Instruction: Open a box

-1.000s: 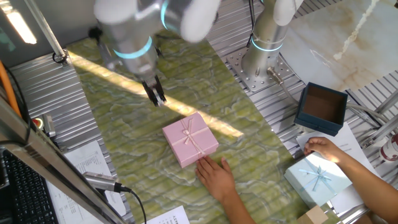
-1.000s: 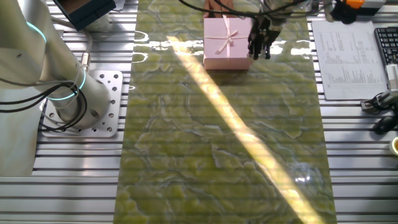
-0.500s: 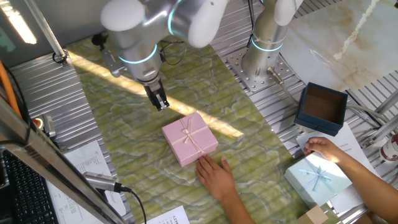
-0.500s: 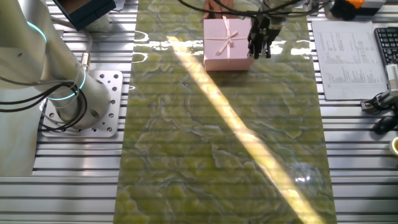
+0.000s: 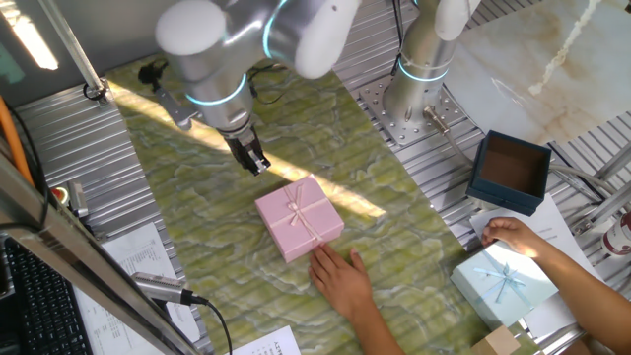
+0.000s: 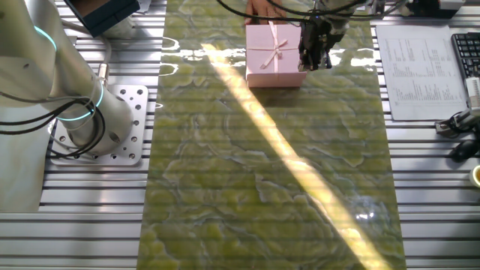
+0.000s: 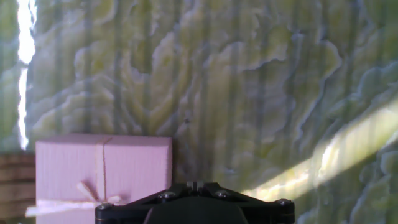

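Gripper (image 5: 255, 164) now closer to box (image 5: 299, 218) than a second ago, fingers look pressed together, holding nothing. I see box shifted slightly on green mat (image 5: 197, 187), lid on, person's hand (image 5: 340, 278) steadying near edge. Approach only; lid lift not begun.

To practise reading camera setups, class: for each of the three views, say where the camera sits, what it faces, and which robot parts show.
One fixed view: high, looking down along the green mat; arm, gripper, and a person's hand show.
The other fixed view: overhead from the opposite side; robot base and gripper show.
Hand view: looks down past the gripper mount.
All three share the pink box.
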